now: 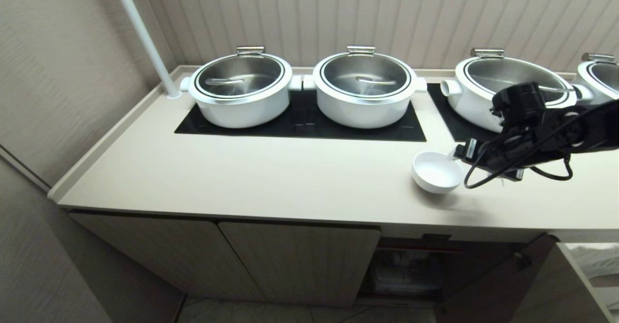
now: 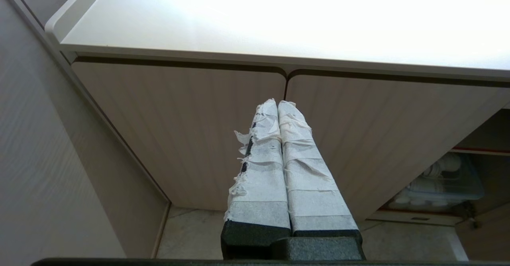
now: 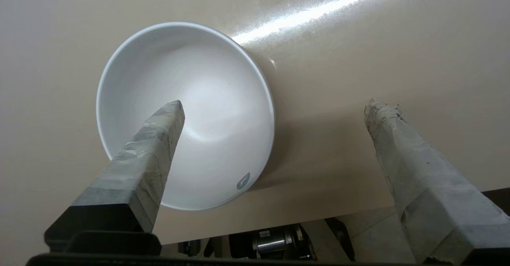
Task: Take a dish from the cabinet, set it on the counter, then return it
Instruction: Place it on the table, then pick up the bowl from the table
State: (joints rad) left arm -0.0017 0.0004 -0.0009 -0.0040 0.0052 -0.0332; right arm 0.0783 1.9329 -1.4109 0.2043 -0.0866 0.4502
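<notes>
On the counter (image 1: 271, 178) the bowl (image 3: 185, 114) rests; my right gripper (image 3: 275, 110) is released, its rim between the fingers, so I should lift straight.

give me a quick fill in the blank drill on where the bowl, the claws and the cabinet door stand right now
1. The white bowl sits on the ____, near its front edge.
2. The right claw is ____, with one finger over the bowl's inside and the other beside it.
3. The left claw is ____, facing the closed cabinet doors.
4. The bowl holds ____.

Missing words: counter; open; shut; nothing
</notes>
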